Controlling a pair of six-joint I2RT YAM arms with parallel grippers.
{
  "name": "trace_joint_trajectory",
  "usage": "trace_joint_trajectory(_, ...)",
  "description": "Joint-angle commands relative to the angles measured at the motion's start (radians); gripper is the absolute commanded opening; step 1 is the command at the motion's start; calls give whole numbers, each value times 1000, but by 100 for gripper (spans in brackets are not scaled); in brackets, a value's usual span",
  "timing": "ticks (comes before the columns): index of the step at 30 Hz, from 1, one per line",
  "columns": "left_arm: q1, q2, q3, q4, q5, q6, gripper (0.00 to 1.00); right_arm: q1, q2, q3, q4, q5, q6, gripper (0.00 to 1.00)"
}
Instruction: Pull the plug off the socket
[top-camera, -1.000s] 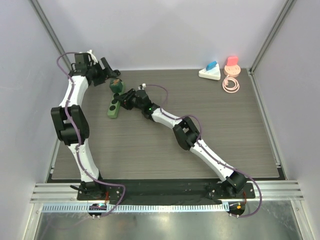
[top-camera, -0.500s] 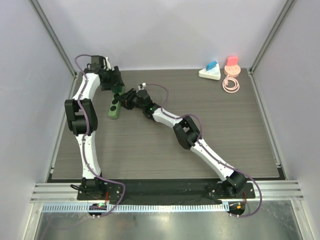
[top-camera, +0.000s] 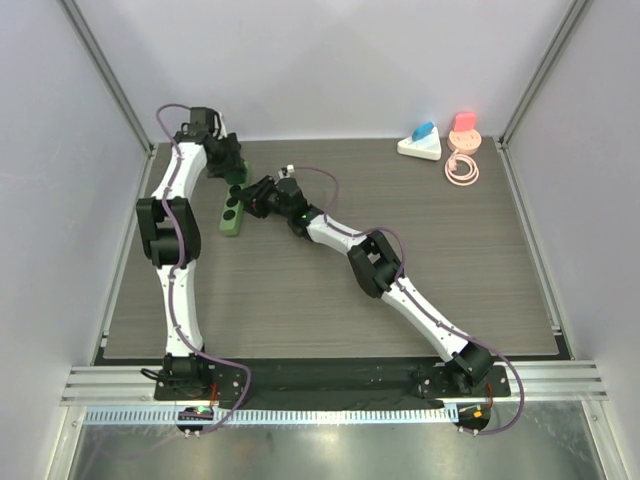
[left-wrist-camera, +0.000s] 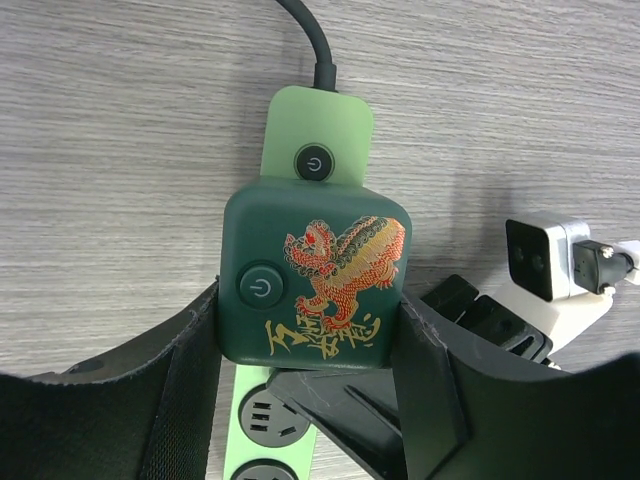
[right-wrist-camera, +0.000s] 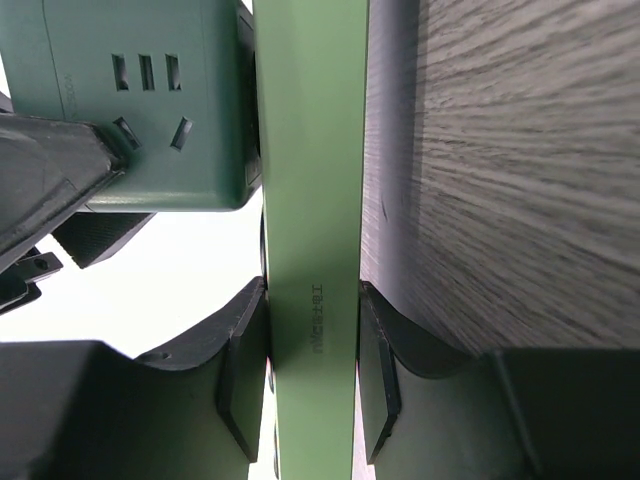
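Observation:
The plug (left-wrist-camera: 315, 275) is a dark green cube with a red and gold dragon print, sitting on the light green socket strip (left-wrist-camera: 318, 125). My left gripper (left-wrist-camera: 310, 305) is shut on the plug, one black finger (left-wrist-camera: 190, 380) pressed to each side. In the right wrist view my right gripper (right-wrist-camera: 312, 350) is shut on the edge of the socket strip (right-wrist-camera: 310, 150), with the plug (right-wrist-camera: 140, 100) beside it. From above, the left gripper (top-camera: 232, 172) hides the plug at the far end of the strip (top-camera: 231, 215), and the right gripper (top-camera: 252, 200) holds the strip's side.
A black cable (left-wrist-camera: 310, 40) leaves the strip's far end. A white triangular charger with a blue top (top-camera: 420, 143) and a pink reel with a coiled cord (top-camera: 462, 150) sit at the back right. Wall posts stand at both back corners.
The left arm swung from the back-left corner over the plug, and its jaws closed onto the plug's sides. The right gripper kept its hold on the strip.

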Motion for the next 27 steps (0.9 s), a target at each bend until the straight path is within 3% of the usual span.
trace_joint_trajectory(1, 0, 1, 49, -39, -47, 0, 0, -11, 35, -49, -116, 23, -68, 1)
trace_joint_trajectory(2, 10, -11, 17, -24, -39, -52, 0, -14, 35, -53, -93, 20, -48, 1)
trace_joint_trajectory(7, 120, -107, -166, 212, 263, -268, 0, -15, 38, -53, -47, 15, 22, 1)
trace_joint_trajectory(9, 111, -120, -154, 194, 219, -231, 0, -15, 40, -29, -83, 20, -4, 1)
trace_joint_trajectory(13, -7, -209, -175, 167, -92, -61, 0, -12, 31, -15, -154, 38, -44, 1)
trace_joint_trajectory(16, -33, -229, -181, 180, -117, -44, 0, -11, 23, -15, -211, 63, -78, 1)
trace_joint_trajectory(18, -24, -193, -123, 103, -99, -63, 0, -11, 27, 16, -278, 74, -110, 1)
trace_joint_trajectory(19, -23, -170, -23, 61, -100, -74, 0, -11, 24, 19, -335, 77, -121, 1)
trace_joint_trajectory(22, -42, -107, 130, -51, -181, -58, 0, -4, 9, 2, -361, 91, -133, 1)
trace_joint_trajectory(24, -85, -156, 103, 5, -289, 1, 0, -3, 14, 22, -363, 84, -123, 1)
trace_joint_trajectory(27, -124, -275, -72, 140, -327, 43, 0, -1, 17, 39, -371, 84, -100, 1)
